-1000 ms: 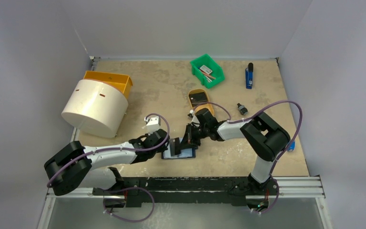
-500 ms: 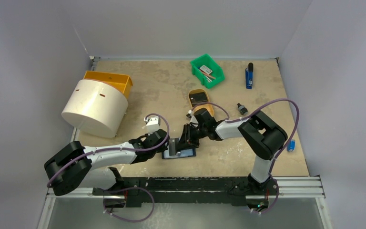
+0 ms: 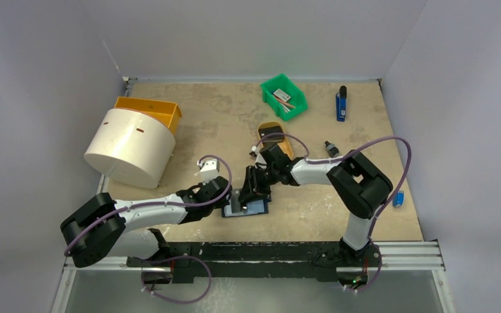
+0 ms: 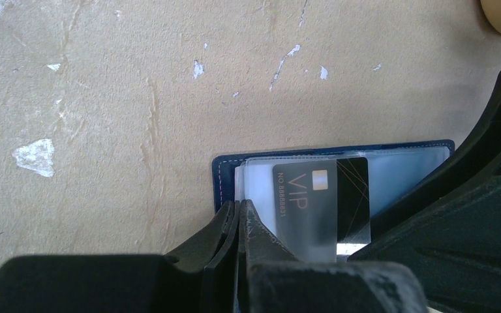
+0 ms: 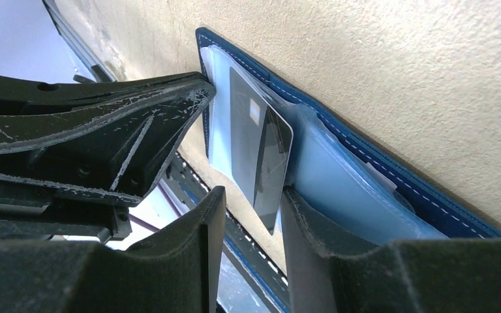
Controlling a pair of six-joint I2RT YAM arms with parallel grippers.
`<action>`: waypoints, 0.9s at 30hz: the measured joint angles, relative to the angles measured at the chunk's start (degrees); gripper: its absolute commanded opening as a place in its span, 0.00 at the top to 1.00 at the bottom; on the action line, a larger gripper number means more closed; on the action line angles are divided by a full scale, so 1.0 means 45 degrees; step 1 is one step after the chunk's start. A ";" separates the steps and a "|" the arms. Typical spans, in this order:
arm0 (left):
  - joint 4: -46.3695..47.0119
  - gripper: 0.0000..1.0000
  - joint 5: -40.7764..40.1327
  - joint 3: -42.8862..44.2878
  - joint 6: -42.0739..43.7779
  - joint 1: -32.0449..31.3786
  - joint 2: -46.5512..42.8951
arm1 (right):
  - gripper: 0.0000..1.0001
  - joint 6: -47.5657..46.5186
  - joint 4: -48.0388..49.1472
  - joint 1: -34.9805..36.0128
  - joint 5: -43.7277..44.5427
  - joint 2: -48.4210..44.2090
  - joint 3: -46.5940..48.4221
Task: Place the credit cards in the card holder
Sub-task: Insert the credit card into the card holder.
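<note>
Two tools of mine stood close together at the near middle of the desk [image 3: 222, 117], both at the card holder [image 4: 339, 147]. The holder lay open and flat on the desk, its navy border showing around pale clear sleeves that faced up.

My left tool [image 4: 241, 212] was closed, its two fingers pressed together with no gap. The tips sat at the holder's edge where the sleeves end. I could not tell whether they pinched a layer of sleeve or only pressed on it.

My right tool [image 5: 251, 199] was narrowly parted, a jaw standing on either side of the free end of a dark card [image 5: 244, 130]. That card, printed VIP in pale letters with a small chip patch, was part way into a sleeve, with one end sticking out toward my right tool. It lay against or just beside one jaw, and there was a clear gap between it and the other, so nothing was clamped.

Farther back on the desk stood a green bin [image 3: 284, 96] with small items in it, and a blue and black pen-like object [image 3: 341, 104] lay to its right. A tan oval tray [image 3: 273, 132] was partly hidden behind my right arm, and a small black piece [image 3: 330, 148] lay near that arm. At the far left a big white drum [image 3: 130, 147] sat just in front of an orange bin [image 3: 151, 111].
</note>
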 measured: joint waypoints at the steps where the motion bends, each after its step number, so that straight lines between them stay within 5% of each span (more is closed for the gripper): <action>1: 0.0005 1.00 0.0000 0.0000 0.0005 0.0000 0.0000 | 0.61 -0.0068 -0.0092 0.0039 0.0005 0.0019 0.0073; 17: 0.0131 1.00 0.0015 -0.0175 0.0000 0.0005 -0.0204 | 0.61 -0.0393 -0.0398 0.0651 -0.0058 0.0981 0.1083; 27: -0.0457 0.70 0.0092 -0.0418 -0.0097 0.0005 -0.1423 | 0.57 -0.0636 -0.0685 0.0845 0.0005 0.1030 0.1302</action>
